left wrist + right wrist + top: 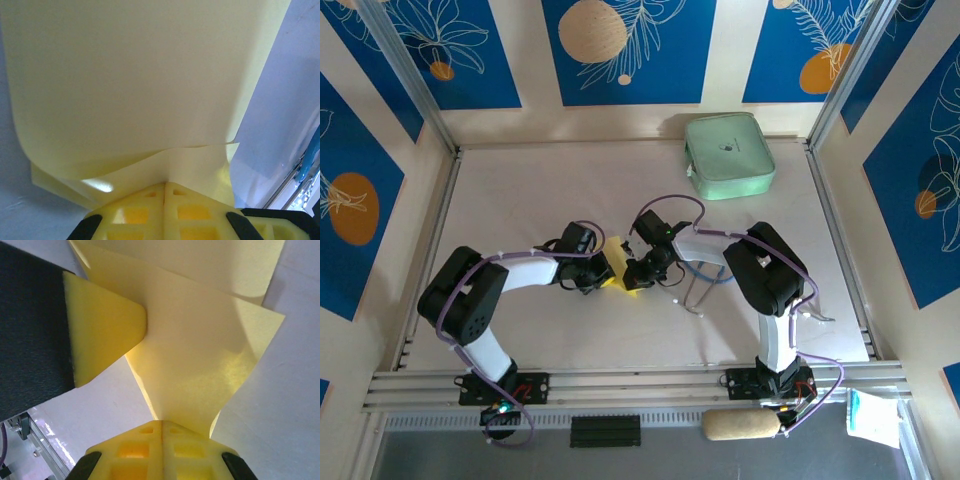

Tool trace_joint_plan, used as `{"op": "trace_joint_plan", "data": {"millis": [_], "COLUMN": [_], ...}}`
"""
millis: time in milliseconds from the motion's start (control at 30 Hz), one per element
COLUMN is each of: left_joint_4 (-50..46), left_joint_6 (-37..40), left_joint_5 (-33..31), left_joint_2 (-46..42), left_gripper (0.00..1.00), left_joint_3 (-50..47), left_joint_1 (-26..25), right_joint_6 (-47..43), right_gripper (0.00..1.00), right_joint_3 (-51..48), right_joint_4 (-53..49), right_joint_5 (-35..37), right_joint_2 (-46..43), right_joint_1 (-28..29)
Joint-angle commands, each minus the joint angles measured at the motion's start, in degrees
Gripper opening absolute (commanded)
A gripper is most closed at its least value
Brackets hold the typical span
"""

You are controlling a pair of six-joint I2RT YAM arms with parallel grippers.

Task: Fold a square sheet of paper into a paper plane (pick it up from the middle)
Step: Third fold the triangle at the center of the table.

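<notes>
From above, my left claw [603, 272] and right claw [638, 274] meet low over the pale surface [540, 190]. Both are pinched on the square sheet of paper [614, 248] between them, probably to steady a fold. Left wrist: the sheet bows beyond my tips. Right wrist: a creased flap lies ahead. Blue-patterned walls [450, 50] ring us.

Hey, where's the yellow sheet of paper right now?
In the top view, the thin yellow paper sheet is mid-table, gripped from both sides by the left gripper and right gripper, nearer the arms than the mint-green rounded case.
</notes>
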Motion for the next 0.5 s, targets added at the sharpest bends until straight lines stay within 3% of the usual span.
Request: {"op": "trace_joint_plan", "data": {"millis": [0,467], "left_joint_4": [-3.79,-4.81], "left_joint_6": [-0.26,0.73], "left_joint_5": [-3.11,-3.31], "left_joint_2": [1.99,2.15], "left_gripper": [0.07,0.08], "left_joint_3": [-0.97,0.33], "left_joint_1": [-0.52,-0.49], "right_joint_6": [-0.87,-1.65], "right_gripper": [0.06,0.05], "right_joint_3": [1.20,0.39], "right_joint_4": [-1.64,-2.61], "right_joint_5": [0.18,-0.38], "right_joint_2": [1.45,1.99], "right_joint_1": [0.29,0.49]}}
